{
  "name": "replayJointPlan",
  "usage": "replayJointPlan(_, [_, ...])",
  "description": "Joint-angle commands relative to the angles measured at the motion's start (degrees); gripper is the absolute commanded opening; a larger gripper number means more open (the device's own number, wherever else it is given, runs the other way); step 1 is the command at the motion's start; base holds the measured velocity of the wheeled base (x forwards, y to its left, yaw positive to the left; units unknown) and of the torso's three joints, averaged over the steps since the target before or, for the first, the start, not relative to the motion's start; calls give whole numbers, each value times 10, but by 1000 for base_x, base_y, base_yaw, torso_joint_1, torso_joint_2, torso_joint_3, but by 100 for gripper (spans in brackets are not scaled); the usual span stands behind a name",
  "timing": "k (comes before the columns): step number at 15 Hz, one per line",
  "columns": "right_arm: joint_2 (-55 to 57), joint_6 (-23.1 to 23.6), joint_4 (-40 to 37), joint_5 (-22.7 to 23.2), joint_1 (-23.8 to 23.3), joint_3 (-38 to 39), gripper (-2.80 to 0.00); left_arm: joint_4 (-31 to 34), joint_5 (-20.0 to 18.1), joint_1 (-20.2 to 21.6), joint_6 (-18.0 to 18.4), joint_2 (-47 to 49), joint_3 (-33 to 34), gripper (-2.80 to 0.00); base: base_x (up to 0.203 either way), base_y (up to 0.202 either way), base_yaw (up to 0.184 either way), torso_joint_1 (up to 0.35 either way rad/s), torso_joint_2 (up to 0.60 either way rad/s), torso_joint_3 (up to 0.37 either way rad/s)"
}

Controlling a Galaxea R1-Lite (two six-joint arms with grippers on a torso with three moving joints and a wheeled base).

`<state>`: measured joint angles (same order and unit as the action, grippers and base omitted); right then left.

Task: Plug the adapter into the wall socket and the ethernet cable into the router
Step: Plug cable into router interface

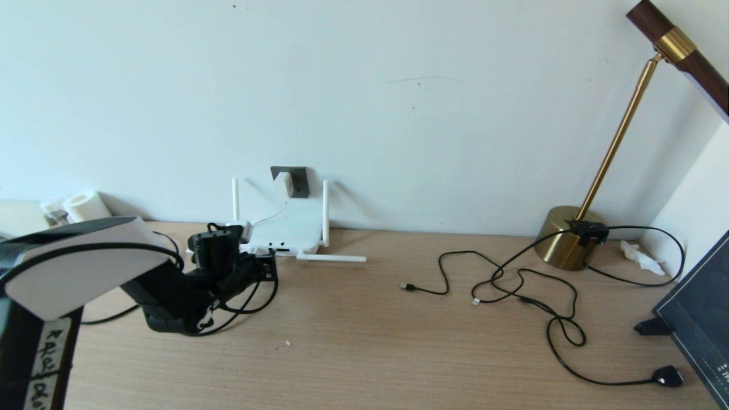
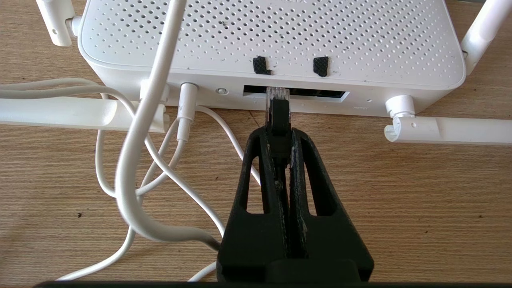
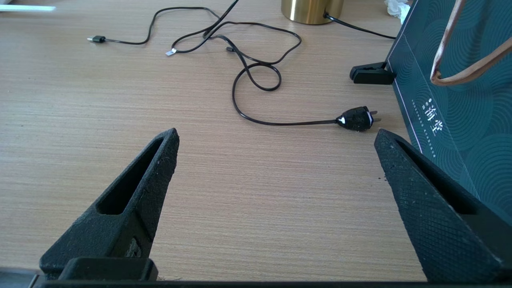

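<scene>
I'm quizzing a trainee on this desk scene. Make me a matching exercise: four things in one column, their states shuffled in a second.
Things:
1. adapter
2. ethernet cable
3. right hand
4. small black plug

States:
A. lying loose on the desk
B. seated in the wall socket
C. open, holding nothing
D. pinched in the left hand, tip at the router port

Pairs: 1-B, 2-D, 3-C, 4-A
</scene>
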<state>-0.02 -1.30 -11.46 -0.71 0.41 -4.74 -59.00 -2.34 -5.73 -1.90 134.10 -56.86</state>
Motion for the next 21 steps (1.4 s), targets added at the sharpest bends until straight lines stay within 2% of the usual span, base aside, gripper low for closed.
replayJointPlan(1, [0, 0, -1, 0, 0, 0, 0, -3, 0, 1, 0, -1, 1, -280, 0, 0, 0, 0, 0, 0])
replayJointPlan(21, [0, 0, -1, 0, 0, 0, 0, 1, 1, 4, 0, 2, -15, -280, 0, 0, 0, 0, 0, 0])
